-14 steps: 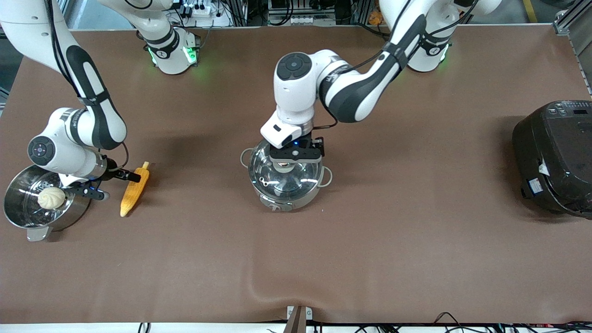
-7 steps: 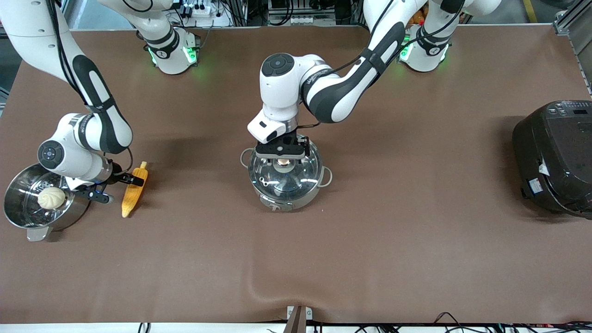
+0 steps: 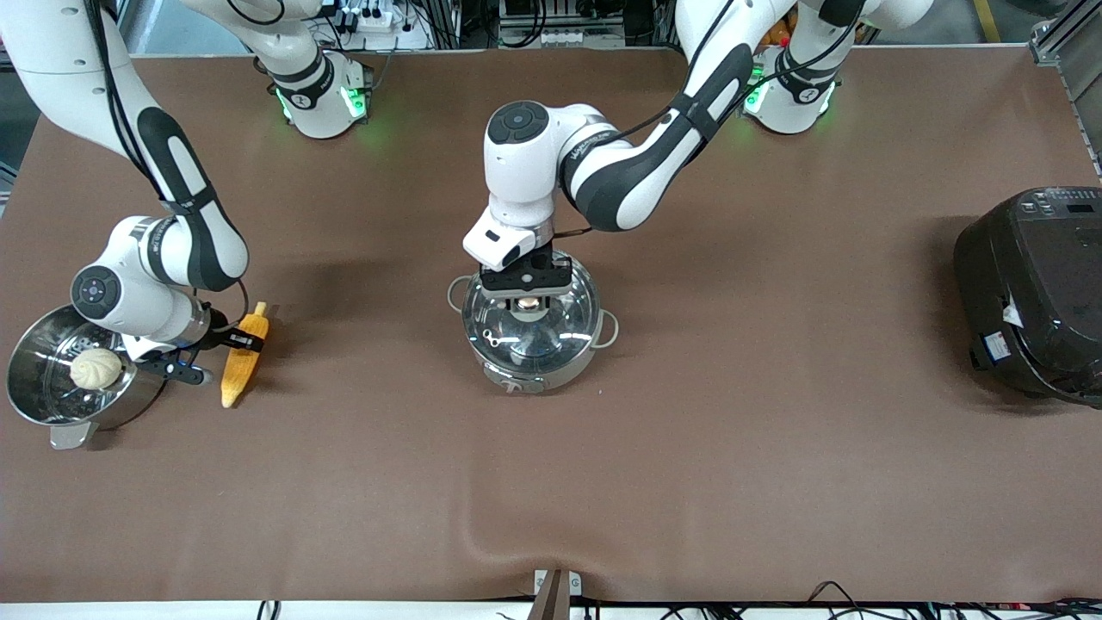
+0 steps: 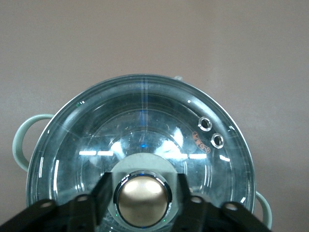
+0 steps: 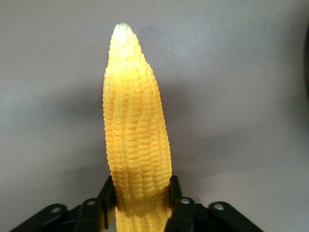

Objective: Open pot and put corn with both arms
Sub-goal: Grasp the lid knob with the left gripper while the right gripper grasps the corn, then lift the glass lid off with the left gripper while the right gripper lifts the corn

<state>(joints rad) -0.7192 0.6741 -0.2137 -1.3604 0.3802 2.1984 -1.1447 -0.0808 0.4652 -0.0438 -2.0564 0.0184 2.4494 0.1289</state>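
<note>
Both grippers have closed in on their targets. At the table's centre, the left gripper has its fingers set narrowly on either side of the copper knob of the glass lid, which sits on the pot. At the pot's nine o'clock in the front view, the right gripper has its fingers pressed against the corn, near its stub end, on the brown table, beside a steamer pot holding a bun. A black cooker sits at three o'clock.
</note>
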